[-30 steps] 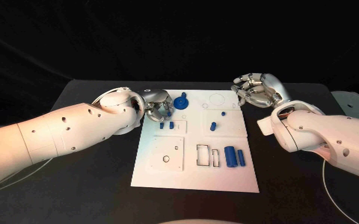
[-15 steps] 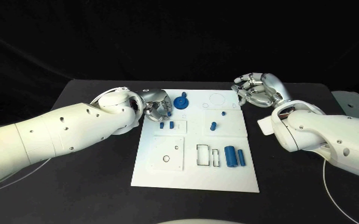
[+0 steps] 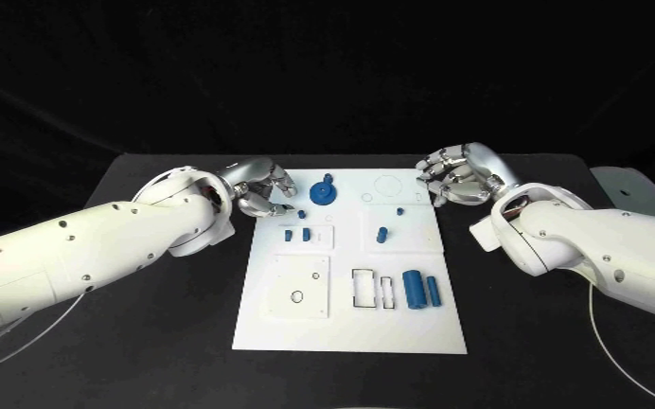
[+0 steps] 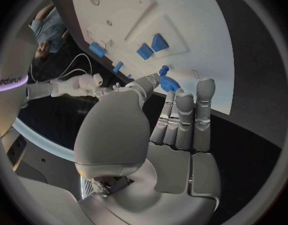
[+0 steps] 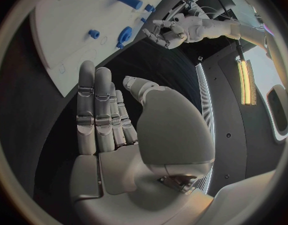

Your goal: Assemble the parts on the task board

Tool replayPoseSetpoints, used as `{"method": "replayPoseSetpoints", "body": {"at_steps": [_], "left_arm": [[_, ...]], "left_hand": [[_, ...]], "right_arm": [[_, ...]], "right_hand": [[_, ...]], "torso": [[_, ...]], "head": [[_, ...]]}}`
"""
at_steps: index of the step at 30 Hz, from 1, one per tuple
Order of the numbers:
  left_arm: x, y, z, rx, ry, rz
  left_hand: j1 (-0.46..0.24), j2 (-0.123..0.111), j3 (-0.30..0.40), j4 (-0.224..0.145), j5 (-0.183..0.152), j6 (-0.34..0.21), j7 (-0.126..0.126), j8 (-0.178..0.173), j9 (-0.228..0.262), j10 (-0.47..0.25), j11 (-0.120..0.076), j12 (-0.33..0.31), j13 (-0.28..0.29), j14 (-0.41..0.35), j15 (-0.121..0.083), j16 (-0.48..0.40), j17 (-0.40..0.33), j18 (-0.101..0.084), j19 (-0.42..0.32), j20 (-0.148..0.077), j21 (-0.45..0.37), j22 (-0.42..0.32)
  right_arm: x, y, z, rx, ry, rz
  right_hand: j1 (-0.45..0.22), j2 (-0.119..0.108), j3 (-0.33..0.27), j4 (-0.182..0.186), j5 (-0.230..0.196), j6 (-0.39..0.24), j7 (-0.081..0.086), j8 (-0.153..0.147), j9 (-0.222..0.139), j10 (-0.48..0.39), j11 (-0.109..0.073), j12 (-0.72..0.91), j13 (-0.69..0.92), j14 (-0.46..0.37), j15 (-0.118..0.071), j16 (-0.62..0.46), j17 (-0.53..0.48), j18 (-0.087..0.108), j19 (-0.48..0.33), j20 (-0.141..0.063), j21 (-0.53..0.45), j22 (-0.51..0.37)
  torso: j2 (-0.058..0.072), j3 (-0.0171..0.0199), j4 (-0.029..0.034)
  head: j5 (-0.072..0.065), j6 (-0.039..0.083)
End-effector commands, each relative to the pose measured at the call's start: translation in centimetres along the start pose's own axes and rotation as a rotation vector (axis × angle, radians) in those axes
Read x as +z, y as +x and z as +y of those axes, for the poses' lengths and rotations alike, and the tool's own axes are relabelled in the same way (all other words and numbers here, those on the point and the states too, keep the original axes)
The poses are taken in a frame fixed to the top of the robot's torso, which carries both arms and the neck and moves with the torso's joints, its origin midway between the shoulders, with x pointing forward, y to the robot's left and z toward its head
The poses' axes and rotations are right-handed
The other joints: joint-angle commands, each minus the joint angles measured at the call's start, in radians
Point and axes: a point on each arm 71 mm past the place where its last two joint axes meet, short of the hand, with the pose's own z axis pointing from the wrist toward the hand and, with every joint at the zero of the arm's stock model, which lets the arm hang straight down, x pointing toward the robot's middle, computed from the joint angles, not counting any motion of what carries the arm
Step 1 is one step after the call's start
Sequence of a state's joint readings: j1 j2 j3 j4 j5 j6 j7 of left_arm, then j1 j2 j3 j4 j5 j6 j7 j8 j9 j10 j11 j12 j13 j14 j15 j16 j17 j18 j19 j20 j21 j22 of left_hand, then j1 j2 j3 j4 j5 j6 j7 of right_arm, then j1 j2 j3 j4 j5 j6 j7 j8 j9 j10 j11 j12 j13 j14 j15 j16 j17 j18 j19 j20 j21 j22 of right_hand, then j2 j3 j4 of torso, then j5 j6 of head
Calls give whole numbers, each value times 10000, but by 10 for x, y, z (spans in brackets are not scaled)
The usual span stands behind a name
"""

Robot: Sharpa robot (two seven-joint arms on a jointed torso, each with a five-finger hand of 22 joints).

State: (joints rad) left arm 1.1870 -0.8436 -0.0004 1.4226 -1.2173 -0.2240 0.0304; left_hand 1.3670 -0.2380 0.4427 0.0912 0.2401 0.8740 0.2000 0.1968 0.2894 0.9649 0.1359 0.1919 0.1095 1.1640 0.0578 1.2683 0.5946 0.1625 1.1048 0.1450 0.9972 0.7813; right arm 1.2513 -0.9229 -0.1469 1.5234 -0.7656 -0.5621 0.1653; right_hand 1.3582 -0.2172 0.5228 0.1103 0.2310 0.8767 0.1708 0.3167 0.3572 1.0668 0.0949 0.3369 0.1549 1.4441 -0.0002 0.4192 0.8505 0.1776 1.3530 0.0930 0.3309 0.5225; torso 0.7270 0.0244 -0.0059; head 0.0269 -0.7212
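Currently, the white rectangular task board (image 3: 410,333) lies in the middle of the black surface (image 3: 532,362).

1. Near right of the board: two upright-lying blue cylinders (image 3: 414,291) rest side by side, just right of two empty rectangular slots (image 3: 362,288).
2. Middle of the board: a pair of small blue pegs (image 3: 298,234) sits left of centre. Two short blue pegs sit right of centre.
3. Far left of the board: the blue round part with a knob (image 3: 324,191) sits on the board. An empty circular outline (image 3: 389,185) lies to its right.
4. Far-left corner: the left robot hand (image 3: 259,189) hovers at the board edge, fingers extended with the thumb apart, holding nothing. It has drawn back leftward from the small blue peg near the round part and is now clear of it.
5. Far-right corner: the right robot hand (image 3: 462,174) waits beside the board, fingers straight and empty, roughly where it was before.

Judgement: the withdrawal suggests that the small blue peg near the round part has been released. The cylinders and pegs appear not yet seated, so most of the assembly remains.
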Motion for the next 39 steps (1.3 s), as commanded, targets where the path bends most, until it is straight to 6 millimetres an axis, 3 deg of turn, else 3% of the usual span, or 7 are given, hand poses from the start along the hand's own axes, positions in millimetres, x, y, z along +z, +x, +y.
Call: {"method": "replayPoseSetpoints", "body": {"at_steps": [1, 3, 6, 14, 27, 32, 39], "left_arm": [[-6, -15, 4, -3475, 313, -1287], [-11, -21, 7, -4389, 379, -1731], [-18, -29, 12, -6188, 515, -2551], [-31, -36, 13, -8549, 857, -3322], [-42, -33, -1, -9476, 1343, -3172], [-44, -32, -3, -9607, 1355, -3130], [-46, -32, -4, -9669, 1335, -3075]], "left_hand": [[48, 104, -55, 41, 8, 99, 9, 6, -2, -63, 50, 75, 1, -282, 27, -218, -508, 176, -278, 21, -394, -455], [110, 127, -96, 71, 11, 166, 36, -1, -14, -200, 79, 137, -16, -617, 49, -527, -909, 231, -527, 43, -832, -863], [287, 184, -51, 47, 44, 276, 66, 4, -35, -329, 109, 284, -41, -1333, 81, -1314, -1372, 230, -925, 73, -1583, -1318], [421, 313, 130, -46, 80, 397, 37, 21, -49, -181, 74, 512, -26, -1325, 43, -1447, -1548, 232, -816, 39, -1802, -1497], [404, 330, 217, -77, 73, 513, -4, 64, -39, -5, 29, 670, -10, -1264, 0, -1437, -1605, 232, -724, -3, -1847, -1546], [399, 327, 219, -77, 72, 514, -4, 63, -40, -2, 28, 675, -10, -1262, -1, -1436, -1607, 231, -720, -5, -1849, -1549], [393, 316, 220, -81, 70, 502, 5, 55, -44, -4, 30, 679, -12, -1260, -3, -1435, -1612, 231, -714, -8, -1853, -1553]], "right_arm": [[0, 10, -1, -1930, -212, 1805], [0, 11, -2, -2752, -281, 2049], [2, 14, 1, -4313, -482, 2336], [5, 23, 13, -6780, -943, 2483], [10, 44, 37, -8245, -1671, 2573], [12, 52, 41, -8604, -1755, 2770], [13, 58, 44, -9070, -1732, 2951]], "right_hand": [[88, 34, 157, -241, 102, 298, -94, -128, -71, 455, -92, -342, -171, 484, -106, 1203, 832, -155, 468, -116, 1571, 1295], [77, 9, 227, -355, 49, 432, -142, -210, -103, 633, -118, -536, -233, 697, -133, 2724, 1816, -356, 700, -158, 3109, 2621], [-73, 26, 395, -508, -36, 679, -151, -396, -140, 963, -187, -981, -321, 811, -108, 5882, 3727, -856, 1180, -222, 6803, 5818], [-396, -126, 466, -549, -221, 867, -163, -623, -101, 1089, -153, -1571, -354, 960, -52, 8238, 4962, -1287, 1523, -149, 9917, 8520], [-466, -161, 584, -557, -403, 946, -148, -708, -44, 980, -94, -1884, -377, 948, -18, 8608, 4991, -1394, 1616, -28, 10659, 9159], [-464, -155, 618, -564, -442, 1013, -160, -692, -18, 935, -87, -1948, -382, 942, -4, 8681, 4994, -1410, 1630, -4, 10768, 9254], [-446, -139, 647, -584, -471, 1093, -177, -660, 11, 942, -94, -1969, -370, 944, -1, 8786, 5033, -1436, 1663, 8, 10913, 9372]], "torso": [[-5, 4, 3], [8, 6, 11], [18, 6, 1], [35, -5, -4], [53, -43, 49], [50, -39, 4], [45, -27, 36]], "head": [[-219, 82], [-280, 122], [-338, 179], [-470, 224], [-561, 151], [-589, 83], [-614, 27]]}}
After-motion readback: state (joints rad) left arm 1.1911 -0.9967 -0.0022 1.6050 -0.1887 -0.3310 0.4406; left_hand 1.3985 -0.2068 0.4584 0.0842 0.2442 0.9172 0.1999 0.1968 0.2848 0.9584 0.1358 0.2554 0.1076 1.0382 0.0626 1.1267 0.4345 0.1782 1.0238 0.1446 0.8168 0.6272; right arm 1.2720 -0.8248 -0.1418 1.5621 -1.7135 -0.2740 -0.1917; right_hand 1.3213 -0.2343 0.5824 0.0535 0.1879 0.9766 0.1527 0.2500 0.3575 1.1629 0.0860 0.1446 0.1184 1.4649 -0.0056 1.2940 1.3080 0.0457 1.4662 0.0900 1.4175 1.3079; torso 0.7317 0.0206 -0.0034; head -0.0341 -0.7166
